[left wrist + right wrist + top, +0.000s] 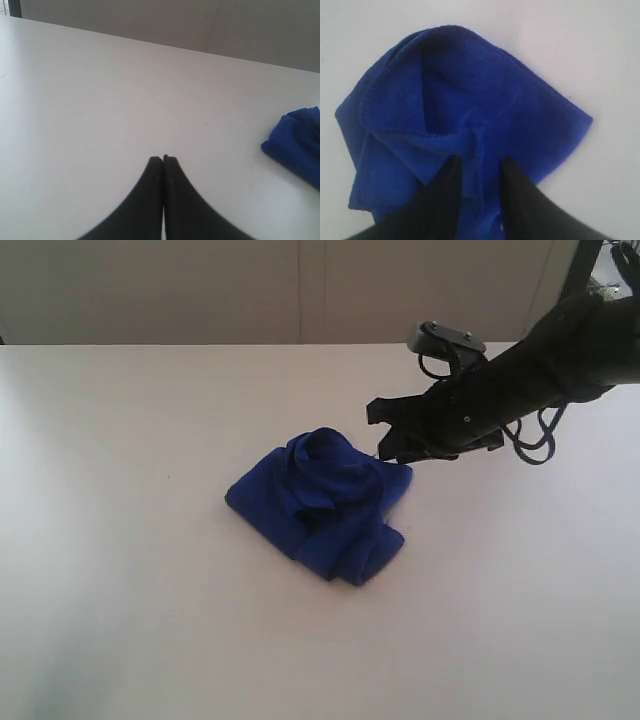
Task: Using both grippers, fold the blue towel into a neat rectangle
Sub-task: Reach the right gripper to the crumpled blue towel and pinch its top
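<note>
Left end effector (pixel 163 159), black and tapered, was clenched on nothing, its fingers pressed together above the pale white surface (pixel 100 100). It sat well apart from the blue towel (pixel 320 505), a deep royal-blue soft cloth that lay bunched in a lumpy heap near the middle of that surface. To the right, the black right end effector (pixel 480 162) was released, its fingers parted astride a hemmed ridge at the heap's far right corner. Closing there could, by my judgement, pinch several layers at once, so a lift would drag the whole bundle instead of opening one edge. With the left arm so distant, nothing pinned the cloth against sliding. Only the exterior view showed the rolled fold along the near side and the heap's full outline. Only the right wrist view showed the hem between the fingers. Only the left wrist view showed the left end effector at all, with a sliver of towel at its edge.
</note>
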{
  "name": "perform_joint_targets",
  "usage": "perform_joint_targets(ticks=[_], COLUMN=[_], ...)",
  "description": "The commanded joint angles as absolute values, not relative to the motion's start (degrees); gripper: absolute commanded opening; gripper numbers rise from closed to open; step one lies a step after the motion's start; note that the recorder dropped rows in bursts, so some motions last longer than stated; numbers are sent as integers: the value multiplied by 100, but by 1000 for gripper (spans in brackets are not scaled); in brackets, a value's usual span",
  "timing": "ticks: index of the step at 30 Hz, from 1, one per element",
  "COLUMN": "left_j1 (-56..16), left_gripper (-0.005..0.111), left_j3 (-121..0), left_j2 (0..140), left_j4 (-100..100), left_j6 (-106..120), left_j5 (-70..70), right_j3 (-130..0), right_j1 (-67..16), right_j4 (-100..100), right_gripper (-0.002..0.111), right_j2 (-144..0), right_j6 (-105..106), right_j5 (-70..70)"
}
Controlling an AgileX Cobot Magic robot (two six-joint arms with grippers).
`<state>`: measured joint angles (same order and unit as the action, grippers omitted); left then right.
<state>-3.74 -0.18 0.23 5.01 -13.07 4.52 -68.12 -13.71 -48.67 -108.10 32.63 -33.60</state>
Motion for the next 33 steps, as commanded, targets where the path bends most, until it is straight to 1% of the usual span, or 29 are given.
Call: perform_joint_targets(ticks=[1, 8, 9, 10, 12, 13, 14, 17, 22, 28, 30, 31, 33], left_j1=[-348, -348, -348, -348, -348, -348, -348, -348, -348, -348, -348, -348, -348], left_gripper=[0, 0, 0, 0, 0, 0, 0, 0, 0, 0, 0, 0, 0], left_j3=[0, 0, 0, 0, 0, 0, 0, 0, 0, 0, 0, 0, 0], left_j2=[0, 0, 0, 0, 0, 0, 0, 0, 0, 0, 0, 0, 0], left_j4=[549, 549, 549, 549, 549, 549, 549, 549, 549, 549, 549, 549, 549], left_j6=[-1306, -1306, -1306, -1306, -1306, -1306, -1306, -1306, -1306, -1306, -1306, -1306, -1306], left_j5=[460, 460, 460, 460, 460, 460, 460, 460, 460, 460, 460, 460, 460], right_j3=[-6938, -6959, -6959, -6959, -6959, -6959, -6959, -6959, -6959, -6819, -6707, -6539, -6373], right_j1=[-1365, -1365, -1365, -1365, -1365, -1365, -1365, -1365, -1365, -1365, -1365, -1365, -1365], right_j4=[-5556, -6290, -6389, -6510, -6714, -6712, -6712, -6690, -6470, -5467, -5079, -4876, -4867], right_gripper=[36, 36, 35, 30, 15, 5, 0, 0, 0, 0, 0, 0, 0], right_j2=[-11149, -11588, -11591, -11591, -11547, -11519, -11493, -11470, -11270, -10454, -10264, -10059, -9942], right_j6=[3946, 4650, 4812, 5011, 5277, 5374, 5416, 5543, 5586, 4952, 4567, 4317, 4317], right_j5=[-3455, -3468, -3468, -3509, -3457, -3444, -3457, -3649, -3567, -3542, -3305, -2923, -2750])
